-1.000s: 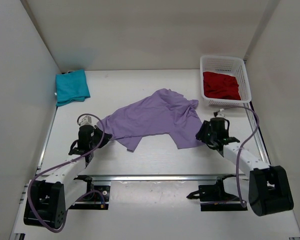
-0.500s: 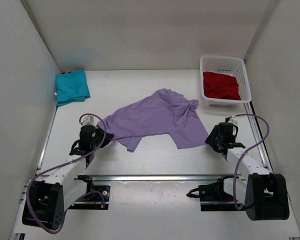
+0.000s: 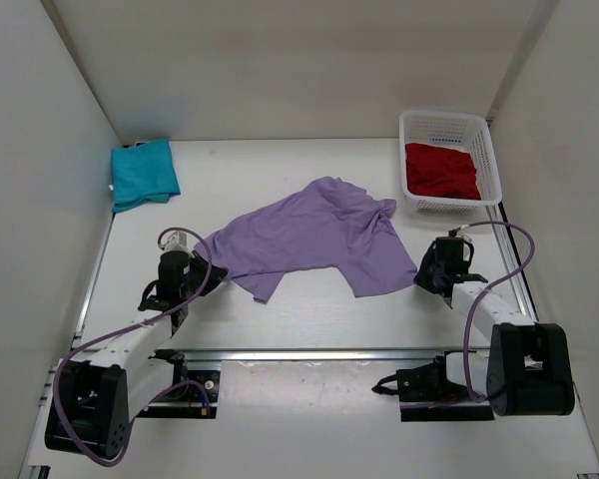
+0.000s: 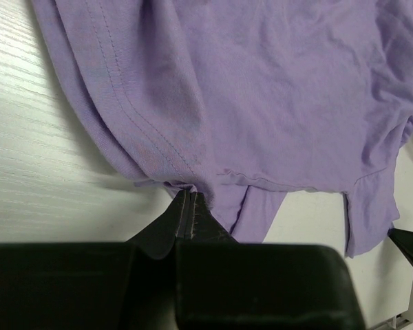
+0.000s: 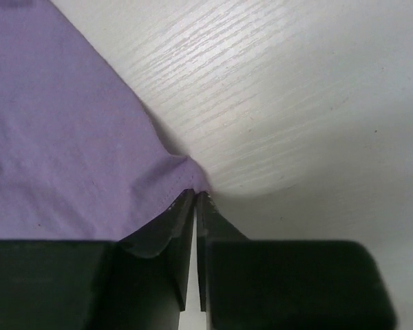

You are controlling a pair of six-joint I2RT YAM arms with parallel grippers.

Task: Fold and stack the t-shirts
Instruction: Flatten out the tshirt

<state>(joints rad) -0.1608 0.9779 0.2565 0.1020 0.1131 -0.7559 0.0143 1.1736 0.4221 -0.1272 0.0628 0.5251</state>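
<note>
The lavender t-shirt point(image 3: 314, 238) lies crumpled in the middle of the tabletop point(image 3: 309, 319); the left tool point(image 4: 188, 199) pinches its hem and the right tool point(image 5: 195, 196) pinches its opposite edge, probably to stretch it flat for folding; the teal t-shirt point(image 3: 144, 172) lies folded at the far left corner; the red t-shirt point(image 3: 441, 172) waits in the basket point(image 3: 489, 150).

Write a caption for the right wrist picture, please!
Right pincer pinches a corner of the purple t-shirt on the white table.

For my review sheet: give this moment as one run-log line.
left hand: shut on purple shirt hem | right hand: shut on its other corner | teal shirt: folded, far left | red shirt: in basket
</note>
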